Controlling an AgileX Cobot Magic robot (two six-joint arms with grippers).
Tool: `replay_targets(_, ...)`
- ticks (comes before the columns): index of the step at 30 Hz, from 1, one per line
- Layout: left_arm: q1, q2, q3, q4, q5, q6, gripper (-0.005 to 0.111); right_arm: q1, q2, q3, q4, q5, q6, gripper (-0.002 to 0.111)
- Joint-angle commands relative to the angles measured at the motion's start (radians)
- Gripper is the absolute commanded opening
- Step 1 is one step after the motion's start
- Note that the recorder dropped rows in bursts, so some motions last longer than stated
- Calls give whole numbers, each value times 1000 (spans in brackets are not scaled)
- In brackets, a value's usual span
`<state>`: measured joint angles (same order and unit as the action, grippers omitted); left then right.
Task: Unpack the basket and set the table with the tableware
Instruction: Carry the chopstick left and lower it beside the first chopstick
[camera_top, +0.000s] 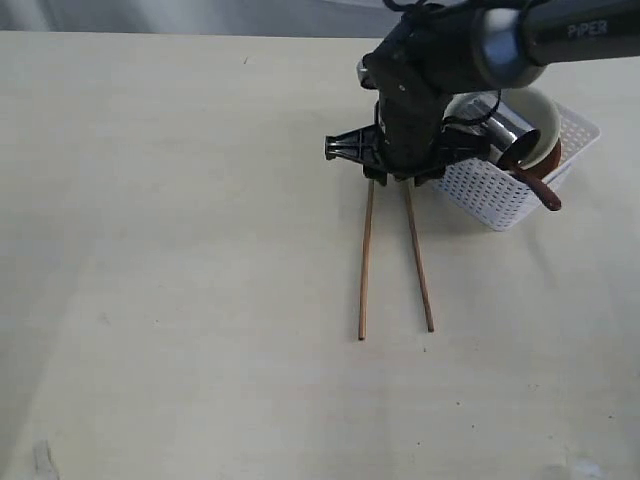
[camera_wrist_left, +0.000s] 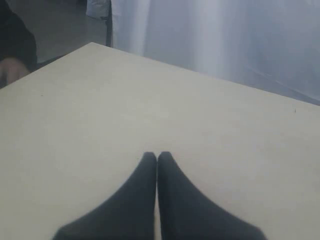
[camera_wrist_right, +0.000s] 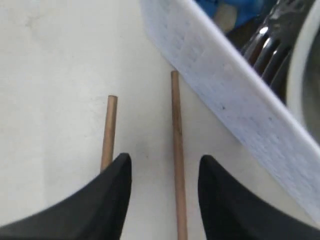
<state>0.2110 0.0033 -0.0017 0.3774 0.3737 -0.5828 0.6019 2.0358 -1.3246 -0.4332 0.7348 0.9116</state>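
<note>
Two wooden chopsticks (camera_top: 365, 260) (camera_top: 418, 260) lie slightly splayed on the beige table (camera_top: 180, 250), their far ends beside the white basket (camera_top: 500, 195). My right gripper (camera_top: 390, 178) hovers over those ends and is open, holding nothing. In the right wrist view one chopstick (camera_wrist_right: 176, 140) runs between the fingers of the right gripper (camera_wrist_right: 165, 162), and the other chopstick (camera_wrist_right: 109, 130) passes under one fingertip (camera_wrist_right: 120, 170). The basket holds a cream bowl (camera_top: 543, 125), a steel cup (camera_top: 503, 125), a reddish-brown spoon (camera_top: 537, 186) and a fork (camera_wrist_right: 267, 47). My left gripper (camera_wrist_left: 157, 156) is shut over bare table.
A blue bag (camera_wrist_right: 230, 10) lies in the basket behind its white wall (camera_wrist_right: 240, 105). The table edge (camera_wrist_left: 200, 72) and a white curtain show in the left wrist view. The right arm (camera_top: 520, 35) reaches in above the basket.
</note>
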Motion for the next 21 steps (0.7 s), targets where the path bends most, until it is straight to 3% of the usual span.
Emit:
replay_targets(1,-5,-3,2,3,-8,3,0,-5,-63,1,-3,99,-104,41)
replay_targets(3,-5,-3,2,3,-8,3,0,-5,-76,1,-3,173,-142,33)
replay_targets(7,-5,-3,2,3,-8,3,0,-5,-74,1,-8,267,-172,-1)
replay_targets(21,-5,-3,2,3,-8,3,0,10,-9,37,13,220,-172,0)
